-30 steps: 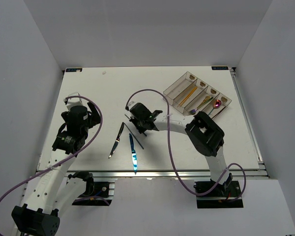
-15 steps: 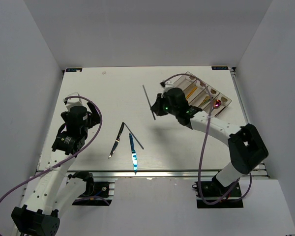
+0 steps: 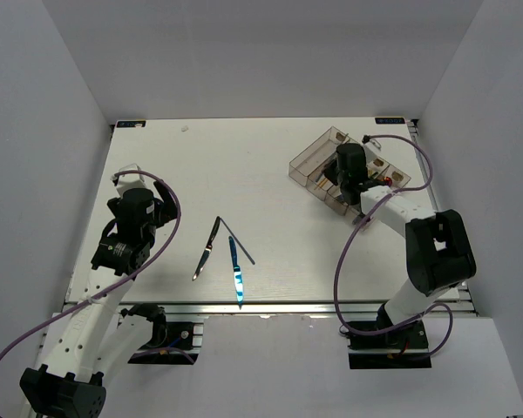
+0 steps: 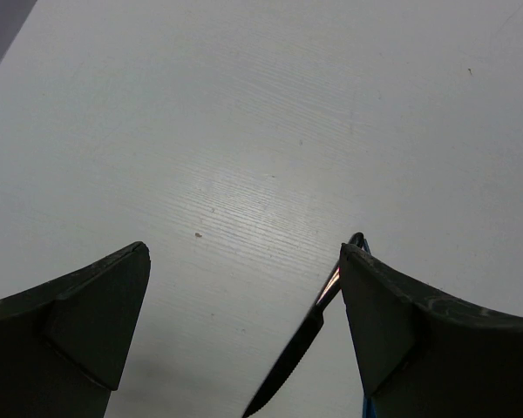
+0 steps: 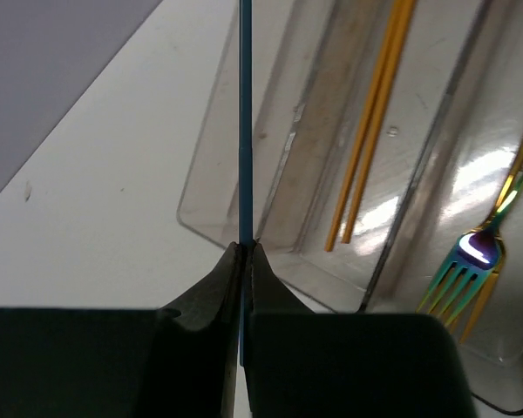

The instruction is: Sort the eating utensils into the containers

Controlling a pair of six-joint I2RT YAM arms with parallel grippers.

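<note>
My right gripper is shut on a thin blue chopstick and holds it over the near-left end of the clear smoky tray, above its second compartment. The chopstick points away from the fingers. Two gold chopsticks lie in the second compartment, an iridescent fork in the third, and a purple spoon further right. A black knife, a blue knife and a dark chopstick lie on the table. My left gripper is open above the table, with the black knife beside its right finger.
The white table ends in a metal rail at its near edge. Grey walls close in the left, back and right sides. Purple cables loop from both arms, one above the tray.
My right gripper lifted a chopstick from beside the knives and carried it right to the tray's left end. The left arm and the utensils on the table have not moved.
</note>
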